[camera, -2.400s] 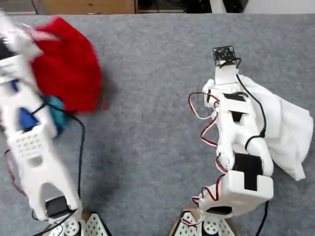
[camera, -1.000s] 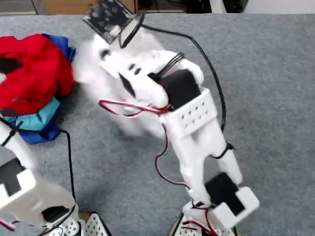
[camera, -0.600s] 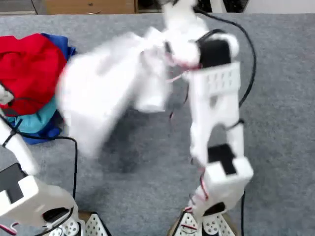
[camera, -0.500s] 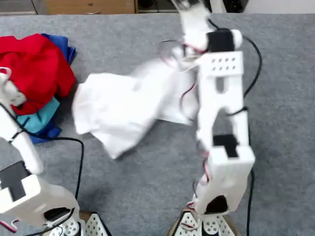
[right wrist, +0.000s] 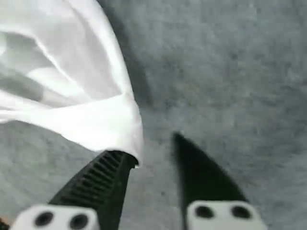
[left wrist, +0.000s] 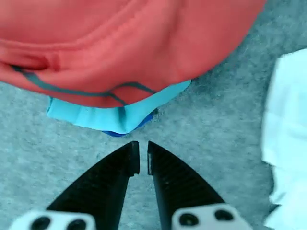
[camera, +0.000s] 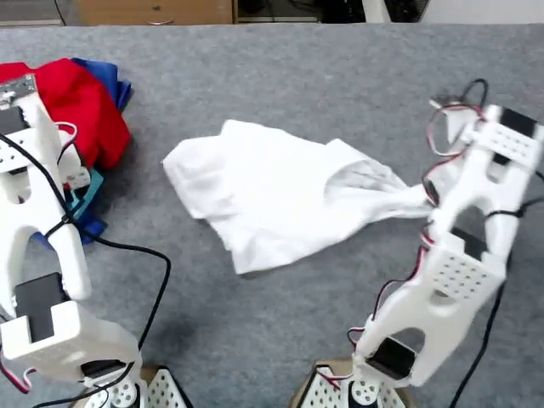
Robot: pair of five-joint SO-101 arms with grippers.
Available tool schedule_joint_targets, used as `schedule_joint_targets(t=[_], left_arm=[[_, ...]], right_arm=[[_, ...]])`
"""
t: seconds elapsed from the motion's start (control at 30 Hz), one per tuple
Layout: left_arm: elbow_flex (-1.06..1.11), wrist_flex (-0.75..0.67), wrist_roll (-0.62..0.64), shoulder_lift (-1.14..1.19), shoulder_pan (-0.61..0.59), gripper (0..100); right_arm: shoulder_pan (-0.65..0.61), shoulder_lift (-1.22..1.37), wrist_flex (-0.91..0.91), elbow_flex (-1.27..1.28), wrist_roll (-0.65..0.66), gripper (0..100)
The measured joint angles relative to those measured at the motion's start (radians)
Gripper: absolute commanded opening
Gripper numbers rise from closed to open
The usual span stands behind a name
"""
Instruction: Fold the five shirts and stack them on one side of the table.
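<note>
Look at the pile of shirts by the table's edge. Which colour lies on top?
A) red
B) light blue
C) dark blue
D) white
A: the red shirt covers the light blue shirt and the dark blue shirt, while the white shirt lies apart in the middle of the table.

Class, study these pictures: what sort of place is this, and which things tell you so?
Probably a robotics lab bench. A left arm and a right arm, white with loose wires, stand at a grey cloth-topped table, with a white shirt spread out and a pile of coloured shirts.
</note>
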Motion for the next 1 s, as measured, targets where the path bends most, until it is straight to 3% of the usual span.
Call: schedule_joint_targets(t=[0.1,0.27,0.5,0.7,1.0], left_arm=[[0.029,-0.006,-0.038,0.000,-0.046,5],[0.066,-0.008,-0.097,0.000,-0.120,5],[0.089,-0.006,-0.144,0.000,-0.143,5],[0.089,-0.006,-0.144,0.000,-0.150,5],[0.091,-0.006,-0.144,0.000,-0.193,5]], right_arm=[[0.011,-0.060,0.000,0.015,0.091,48.5],[0.003,-0.238,-0.002,0.066,0.147,36.0],[-0.166,-0.598,-0.095,0.230,0.144,15.8],[-0.178,-0.690,-0.307,0.463,0.023,14.3],[0.021,-0.700,-0.477,0.534,-0.272,20.3]])
